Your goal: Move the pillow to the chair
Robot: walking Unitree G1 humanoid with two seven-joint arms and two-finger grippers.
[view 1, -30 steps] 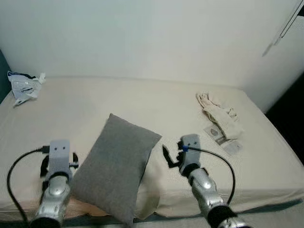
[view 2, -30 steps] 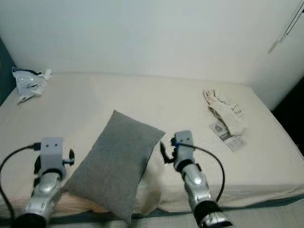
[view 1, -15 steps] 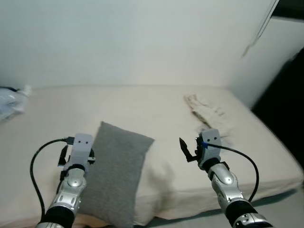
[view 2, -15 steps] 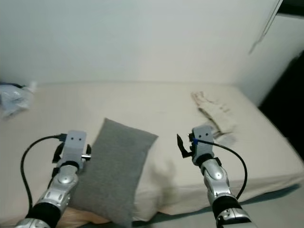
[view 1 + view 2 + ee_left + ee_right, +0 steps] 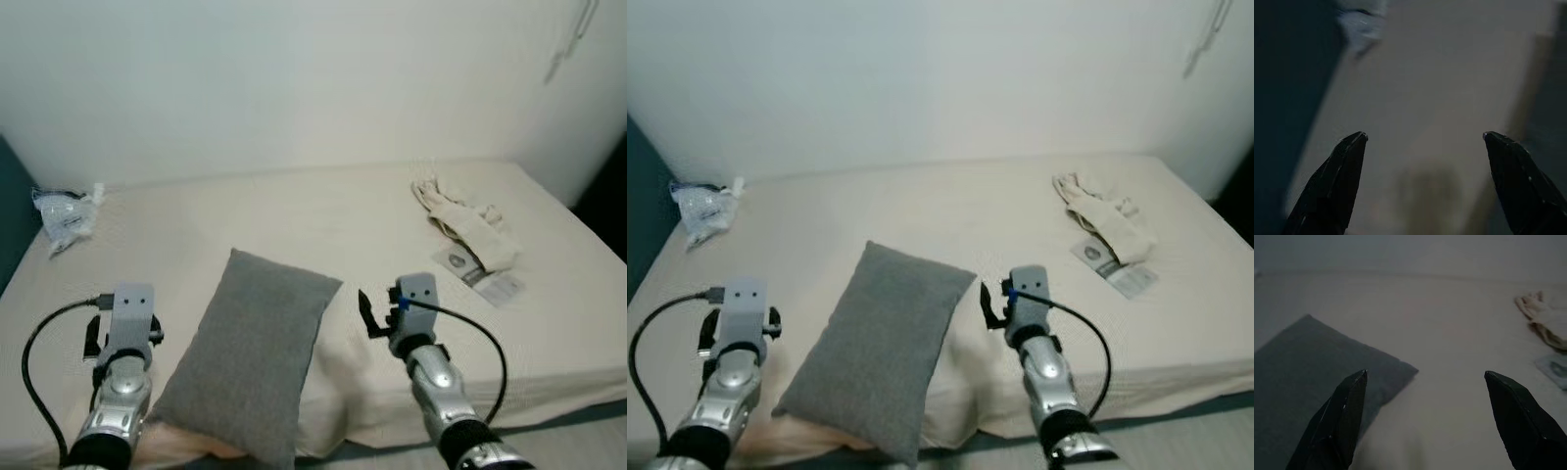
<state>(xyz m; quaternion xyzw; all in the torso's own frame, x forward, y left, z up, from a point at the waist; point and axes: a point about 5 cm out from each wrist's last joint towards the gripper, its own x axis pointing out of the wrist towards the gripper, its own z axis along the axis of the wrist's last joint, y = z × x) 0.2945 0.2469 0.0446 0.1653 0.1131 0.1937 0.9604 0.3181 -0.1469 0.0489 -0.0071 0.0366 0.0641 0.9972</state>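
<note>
Grey pillow (image 5: 250,357) on the bed (image 5: 323,211), a gripper either side of it.

The pillow lies near the bed's front edge, one corner hanging over. The left gripper (image 5: 1422,142) and right gripper (image 5: 1425,382) hover with fingers spread wide, holding nothing. A crumpled plastic bag (image 5: 61,213) sits at the far left; a pale cloth (image 5: 462,217) and a packet (image 5: 480,277) lie to the right.

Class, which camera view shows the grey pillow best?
Either eye view: the whole pillow lies on the bed, between the two grippers. The right wrist view shows its near corner past open fingers; the left wrist view, just a dark strip at the edge, likely the pillow.
</note>
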